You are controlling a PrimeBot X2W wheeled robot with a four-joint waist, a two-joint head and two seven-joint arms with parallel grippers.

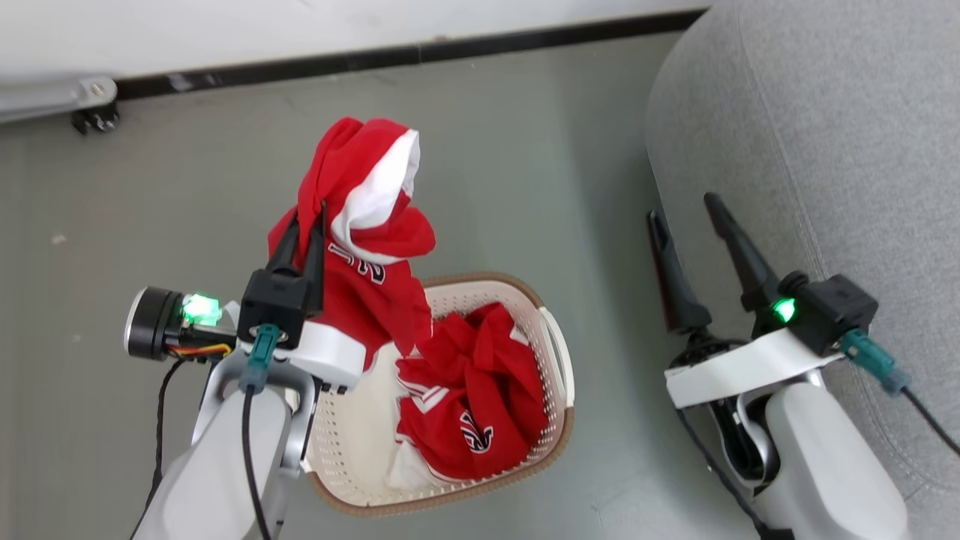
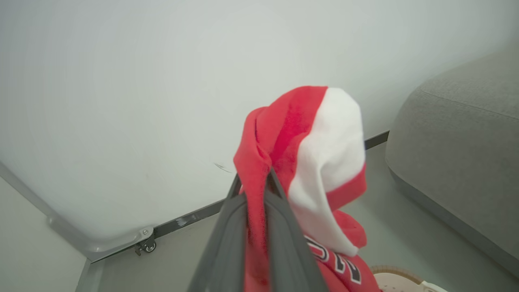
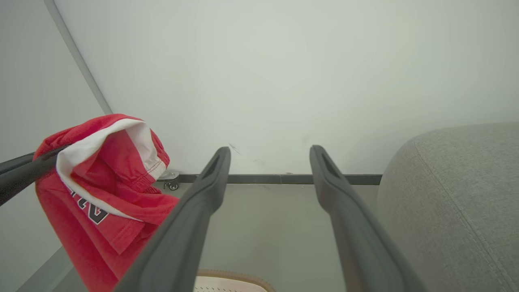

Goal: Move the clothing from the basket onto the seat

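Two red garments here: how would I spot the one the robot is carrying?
Left of the big grey sofa stands a cream laundry basket on the floor. Over its left side, the left gripper pinches a red garment that hangs in the air; the other red garment lies crumpled inside the basket.

The floor (image 1: 487, 150) is grey-green and smooth. The basket (image 1: 525, 296) stands on it, and the seat (image 1: 825, 135) rests on it at the right, apart from the basket. At the far left, near the dark skirting strip (image 1: 450, 52), a small black wheel (image 1: 96, 120) of a grey metal frame (image 1: 45, 97) touches the floor.
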